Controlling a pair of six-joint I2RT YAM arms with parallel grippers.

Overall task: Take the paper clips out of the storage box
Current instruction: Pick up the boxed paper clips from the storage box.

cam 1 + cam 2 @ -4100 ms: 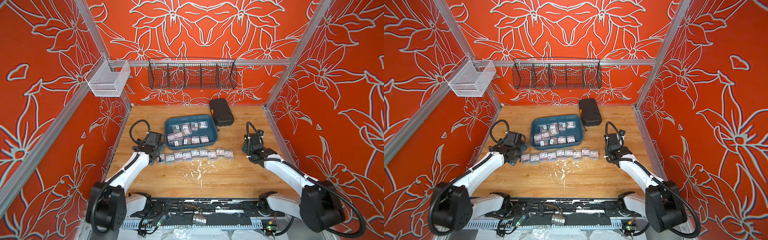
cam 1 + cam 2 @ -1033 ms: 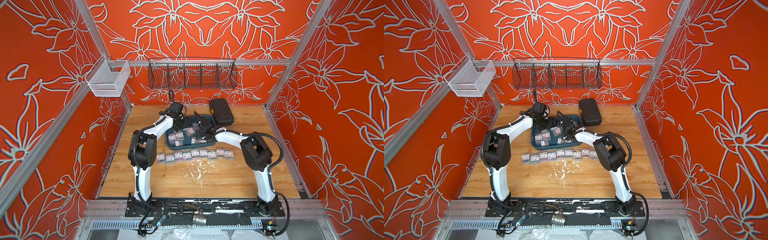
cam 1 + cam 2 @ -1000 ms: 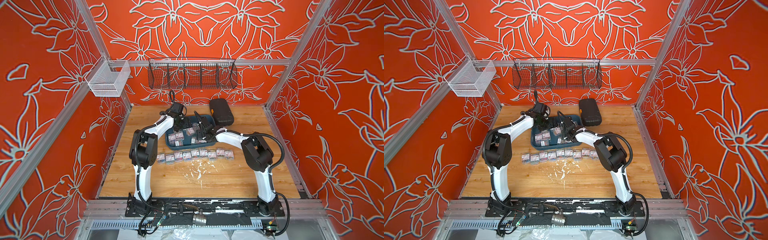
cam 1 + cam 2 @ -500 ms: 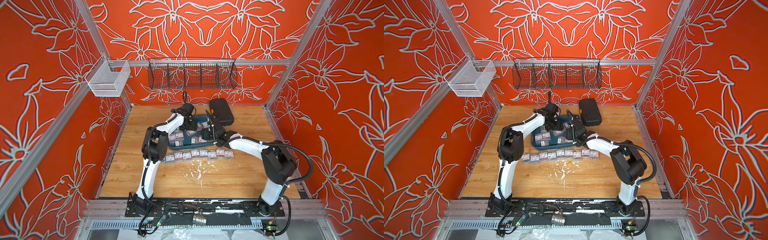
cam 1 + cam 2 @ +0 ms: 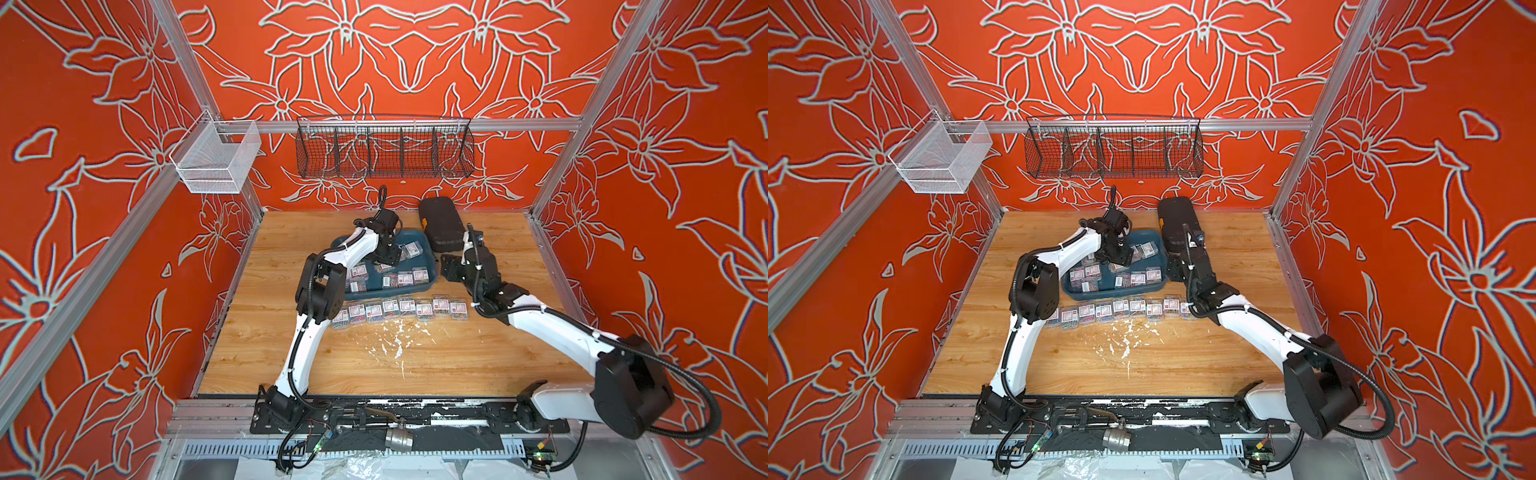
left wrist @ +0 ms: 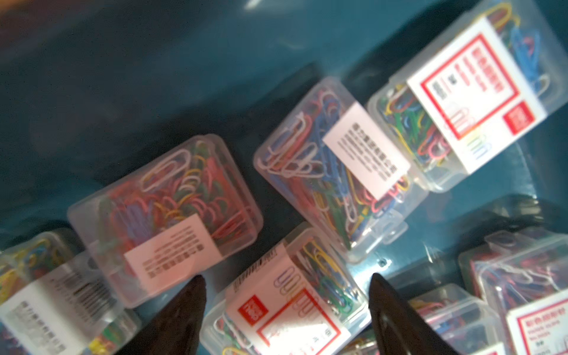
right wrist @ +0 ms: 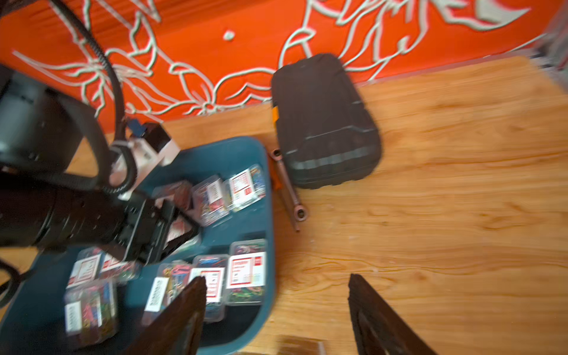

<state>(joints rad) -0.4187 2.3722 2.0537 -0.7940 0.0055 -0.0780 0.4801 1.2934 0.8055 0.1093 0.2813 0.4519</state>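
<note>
Top views, both: we find the storage box (image 5: pixel 429 262) on the wooden table (image 5: pixel 415 365), toward 12 o'clock from the table's middle. We see paper clips (image 5: pixel 405 277) in small clear boxes scattered inside it. More of them stand in a neat row on the table at its 6 o'clock, just beside the near wall. A black hard case (image 5: pixel 440 226) lies at its 1 o'clock. We note the left gripper (image 5: pixel 387 259) down inside the far half of the storage box. The right gripper (image 5: pixel 448 266) hangs at its 3 o'clock, outside the wall. Neither jaw gap reads from up here.

Left wrist: jaws stand wide, and the dark fingers (image 6: pixel 184 307) sit one on each side of a red-labelled box lying on the teal floor. We cannot tell whether they touch it. Nothing is lifted. Other boxes lie close around, some showing plain white labels.

Right wrist: jaws spread wide with nothing between them, over bare wood just beside the teal wall. We log a slim metal tool (image 7: pixel 289 187) on the table between the storage box and the case.
</note>
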